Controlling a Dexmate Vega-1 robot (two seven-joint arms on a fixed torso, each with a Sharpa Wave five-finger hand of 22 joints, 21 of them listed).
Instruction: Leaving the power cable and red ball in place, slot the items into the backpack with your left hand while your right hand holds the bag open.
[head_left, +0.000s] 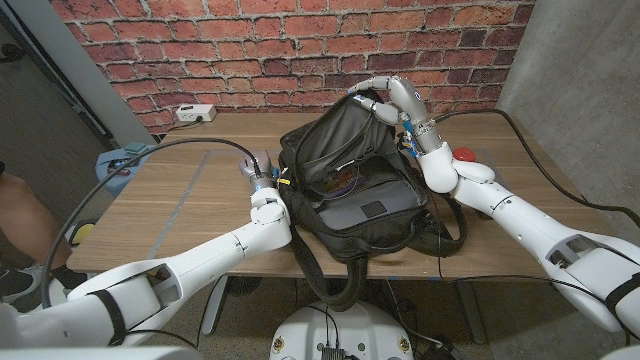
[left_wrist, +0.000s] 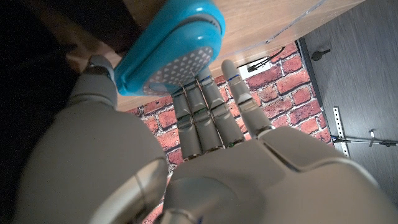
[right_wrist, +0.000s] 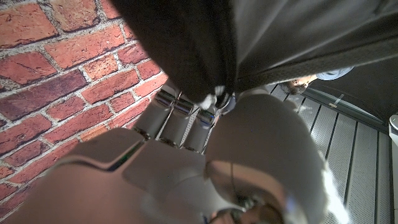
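Observation:
The black backpack lies open in the middle of the table. My right hand grips its top edge and holds the flap up by the far side. In the right wrist view my right hand has its fingers closed on the black fabric. My left hand is at the bag's left side, just by the opening. In the left wrist view a blue oval item with a white dotted face sits between the thumb and the straight fingers of my left hand.
The red ball lies on the table to the right of my right wrist. A white power strip with its cable sits at the back left by the brick wall. A light blue thing is at the table's left edge.

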